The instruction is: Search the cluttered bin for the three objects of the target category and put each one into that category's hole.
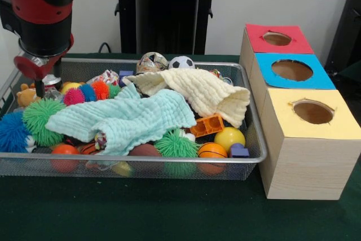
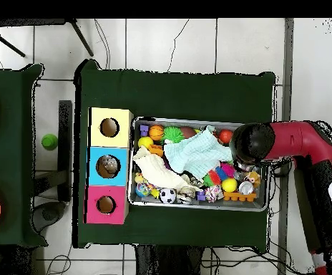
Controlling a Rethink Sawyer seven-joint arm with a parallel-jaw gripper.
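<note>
The silver wire-mesh bin (image 1: 141, 160) is full of toys, partly covered by a pale teal cloth (image 1: 121, 119) and a cream cloth (image 1: 203, 91). Showing are a soccer ball (image 1: 181, 62), a small basketball (image 1: 212, 150), a yellow ball (image 1: 229, 137), an orange ball (image 1: 65, 150), a brown football (image 1: 145, 150) and several spiky balls. The hole (image 1: 291, 70) is the round cutout of the blue-topped box. My gripper (image 1: 40, 86) hangs low over the bin's left end, near a teddy (image 1: 25, 95). In the overhead view the arm (image 2: 253, 143) covers the gripper at the bin's (image 2: 197, 208) right end.
The red-topped box (image 1: 277, 39) and yellow-topped box (image 1: 313, 112) flank the blue one, all three tight against the bin's right side. An orange brick (image 1: 207, 125) lies under the cream cloth's edge. Green cloth covers the table (image 1: 169, 213).
</note>
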